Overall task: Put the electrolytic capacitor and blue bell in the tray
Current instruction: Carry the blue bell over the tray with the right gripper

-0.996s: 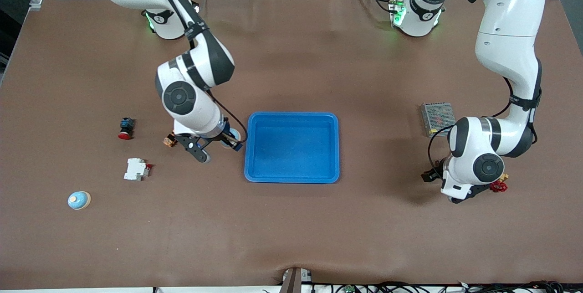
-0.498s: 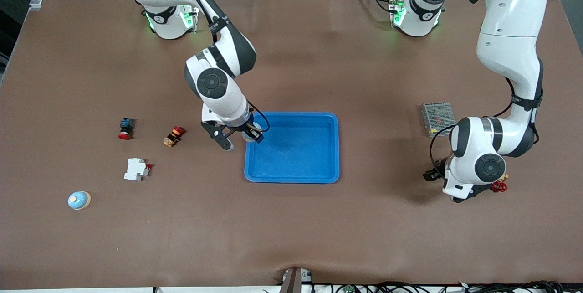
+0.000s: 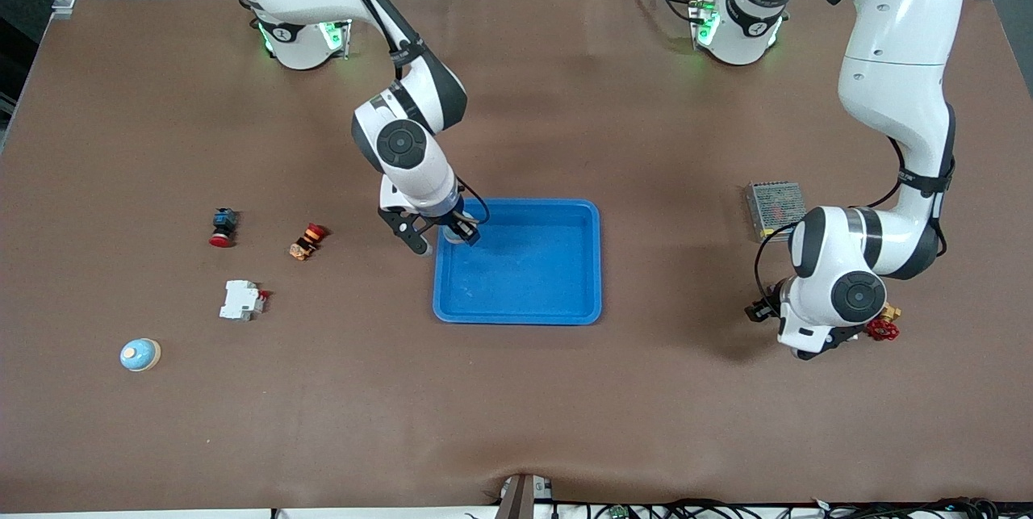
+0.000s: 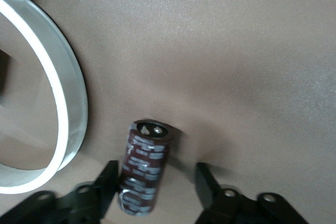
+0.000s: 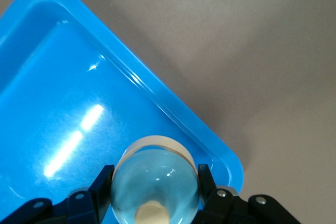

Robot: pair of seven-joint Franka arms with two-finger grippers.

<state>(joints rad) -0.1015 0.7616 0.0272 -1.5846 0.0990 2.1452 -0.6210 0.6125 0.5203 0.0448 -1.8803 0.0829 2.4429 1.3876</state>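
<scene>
Swinging in from the bare table, the right gripper [image 3: 440, 238] has carried the blue bell [image 5: 157, 174] across and now hangs over the tray [image 3: 516, 316], just inside the rim at the corner nearest that arm's base, around the middle of the front view. Its fingers are clamped on either side of the bell's dome, knob facing the wrist camera. I'd say the bell only needs lowering and letting go.

At its own end of the table the left arm has barely shifted, though its gripper has narrowed. The left gripper [image 4: 156, 179] is down low and straddles the electrolytic capacitor [image 4: 147, 171]. One finger looks to be touching it, and the other is a little apart, so nothing is gripped yet. The capacitor rests on the table near a red valve [image 3: 882, 331], well apart from the tray.

A second bell [image 3: 140, 354] sits untouched low in the front view.
</scene>
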